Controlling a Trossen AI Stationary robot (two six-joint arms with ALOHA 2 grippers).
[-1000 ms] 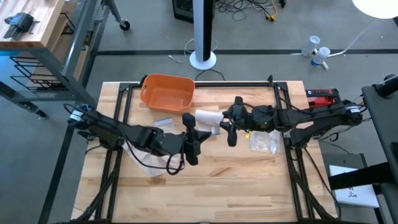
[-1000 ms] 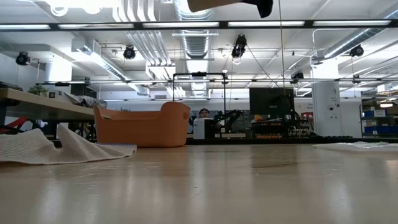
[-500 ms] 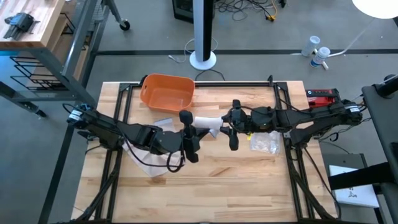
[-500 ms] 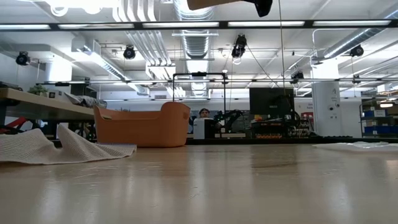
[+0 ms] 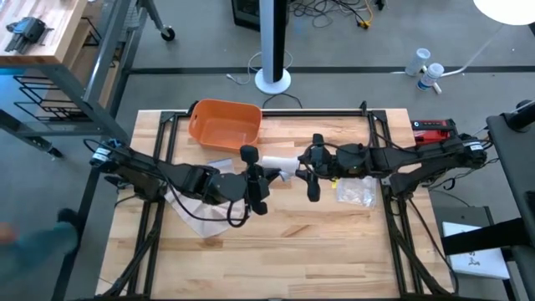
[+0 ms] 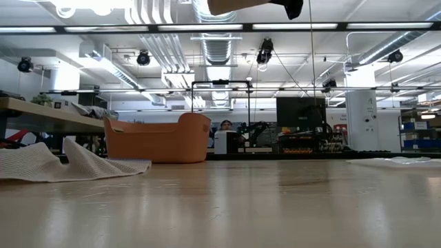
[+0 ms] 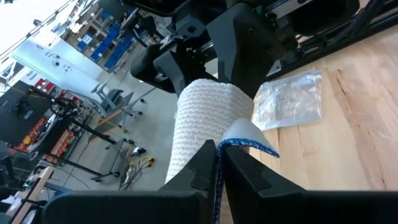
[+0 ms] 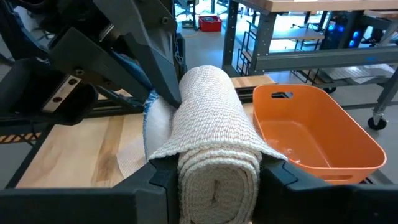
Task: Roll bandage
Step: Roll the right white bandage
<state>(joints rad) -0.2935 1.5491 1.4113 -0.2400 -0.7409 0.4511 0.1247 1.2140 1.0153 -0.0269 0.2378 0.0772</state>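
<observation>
Across the wooden worktop [image 5: 276, 234] both dark arms stretch in from the two sides and meet mid-table, well above the surface. Far left sits the orange basket [image 5: 223, 124], and to the right, near the right arm, lies a clear plastic bag [image 5: 355, 191]; some loose mesh cloth [image 6: 41, 162] lies by the left arm.

Now the action: the bandage [image 5: 278, 161] hangs in the air between the two grippers, just this side of the basket. The right gripper [image 5: 304, 166] is clamped on the roll itself; its wrist view shows the white knit cylinder [image 8: 214, 140] wedged snugly between both fingers, spiral end facing the camera. The left gripper [image 5: 253, 171] is pinched tight on the loose tail, where a blue-edged strip [image 7: 247, 145] runs out from between its closed fingers up to the roll.

So we look to be mid-roll: most of the cloth appears already wound, with a short tail left to take up. The next move, by my reading, calls for the right wrist to twist the roll while the left keeps the tail taut and feeds it in, letting go only as the last bit wraps on. Slack is the risk; a loose tail could let the outer turns spring open.

Both forearms lie nearly level, wrists pointing at each other.
</observation>
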